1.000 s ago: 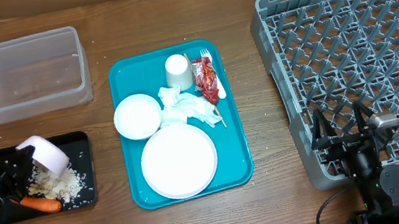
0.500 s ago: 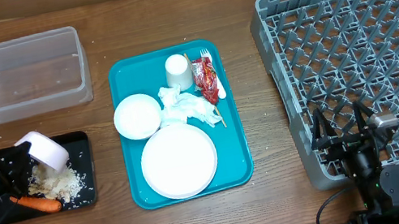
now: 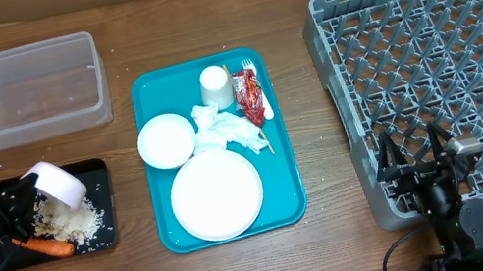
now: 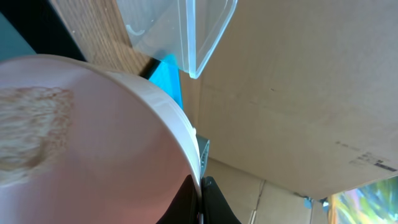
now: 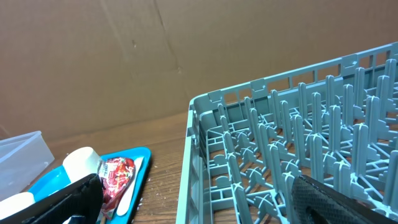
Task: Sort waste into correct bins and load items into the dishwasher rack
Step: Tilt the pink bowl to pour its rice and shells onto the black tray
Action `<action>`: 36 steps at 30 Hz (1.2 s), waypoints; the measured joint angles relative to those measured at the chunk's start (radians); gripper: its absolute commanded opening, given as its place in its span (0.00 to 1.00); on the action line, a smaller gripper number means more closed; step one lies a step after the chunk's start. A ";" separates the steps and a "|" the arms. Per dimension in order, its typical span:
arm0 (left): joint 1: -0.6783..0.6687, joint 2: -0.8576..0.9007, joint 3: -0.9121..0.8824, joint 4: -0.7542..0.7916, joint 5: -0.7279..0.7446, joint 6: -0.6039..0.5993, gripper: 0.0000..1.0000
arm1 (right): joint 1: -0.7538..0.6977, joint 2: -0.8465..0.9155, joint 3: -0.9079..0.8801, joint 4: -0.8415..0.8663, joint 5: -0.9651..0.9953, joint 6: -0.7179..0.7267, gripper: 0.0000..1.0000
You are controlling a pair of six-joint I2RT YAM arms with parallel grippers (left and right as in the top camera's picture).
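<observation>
My left gripper (image 3: 30,196) is shut on the rim of a small white bowl (image 3: 56,184), which is tipped on its side over the black tray (image 3: 96,171). In the left wrist view the fingers (image 4: 186,205) pinch the bowl's rim and the bowl (image 4: 93,143) fills much of the left half of the frame. Rice scraps (image 3: 75,223) and a carrot (image 3: 48,249) lie in the black tray. The teal tray (image 3: 142,93) carries a plate (image 3: 216,195), a second bowl (image 3: 166,141), a cup (image 3: 216,86), napkins (image 3: 229,131), a red wrapper (image 3: 248,92) and a fork (image 3: 260,92). My right gripper (image 3: 415,157) stands open at the grey rack's (image 3: 436,51) front left corner.
The clear tub (image 3: 25,94) stands behind the black tray at the back left. A thin wooden stick (image 3: 259,134) lies by the napkins on the teal tray. In the right wrist view the rack's (image 5: 273,130) corner is just ahead, with the wrapper (image 5: 116,173) to its left.
The tipped bowl in my left gripper has shifted very slightly over the black tray. The right arm has not moved.
</observation>
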 measured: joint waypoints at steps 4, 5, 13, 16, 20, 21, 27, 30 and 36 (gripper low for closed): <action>0.001 0.001 0.000 -0.038 0.017 0.005 0.04 | 0.000 0.000 0.000 0.000 0.000 0.000 1.00; 0.001 0.001 0.000 -0.068 0.031 0.018 0.04 | 0.000 0.000 0.000 0.000 0.000 0.000 1.00; 0.005 0.001 -0.004 0.005 0.061 0.048 0.04 | 0.000 0.000 0.000 0.000 0.000 0.000 1.00; 0.007 0.002 -0.003 0.014 0.030 0.022 0.04 | 0.000 0.000 0.000 -0.001 0.000 0.000 1.00; 0.007 0.002 -0.004 0.014 0.031 0.022 0.04 | 0.000 0.000 0.000 0.000 0.000 0.000 1.00; 0.007 0.002 -0.003 -0.003 0.029 0.023 0.05 | 0.000 0.000 0.000 0.000 0.000 0.000 1.00; 0.008 0.002 -0.003 -0.058 -0.003 0.037 0.09 | 0.000 0.000 0.000 0.000 0.000 0.000 1.00; 0.008 0.003 -0.005 -0.035 0.031 0.100 0.15 | 0.000 0.000 0.000 0.000 0.000 0.001 1.00; 0.013 0.005 -0.003 -0.070 0.055 0.126 0.04 | 0.000 0.000 0.000 0.000 0.000 0.000 1.00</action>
